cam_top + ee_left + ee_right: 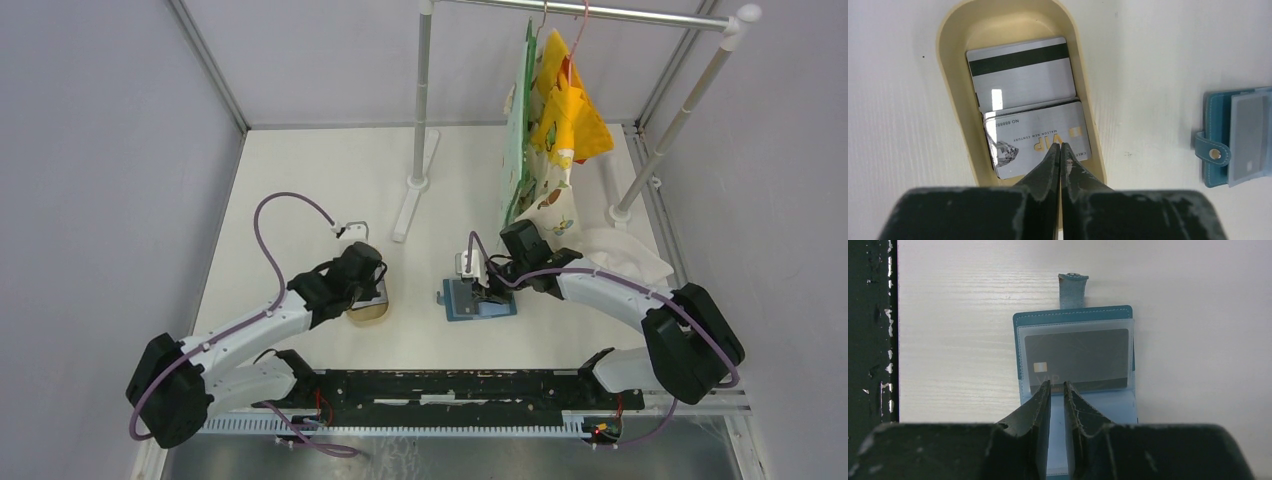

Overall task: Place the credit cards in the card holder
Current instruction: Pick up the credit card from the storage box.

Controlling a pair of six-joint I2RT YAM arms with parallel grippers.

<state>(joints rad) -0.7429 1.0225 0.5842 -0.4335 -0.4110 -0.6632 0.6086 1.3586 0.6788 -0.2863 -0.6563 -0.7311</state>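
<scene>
At least three credit cards lie in a tan oval tray (953,100), among them a silver one with a black stripe (1020,75) at the far end and a silver VIP card (1035,135) overlapping it. My left gripper (1060,146) is shut just above the VIP card, nothing visible between its tips. The teal-blue card holder (1075,315) lies open on the table (480,300), a dark card (1078,357) inside its clear sleeve, strap with snap pointing left. My right gripper (1057,384) hovers over the holder's right page with a narrow gap between the fingers and holds nothing.
A clothes rack (422,100) stands at the back with colourful cloths (555,110) hanging from it. A white cloth (625,250) lies behind the right arm. The black rail (450,385) runs along the near table edge. The tray (368,312) sits left of the holder.
</scene>
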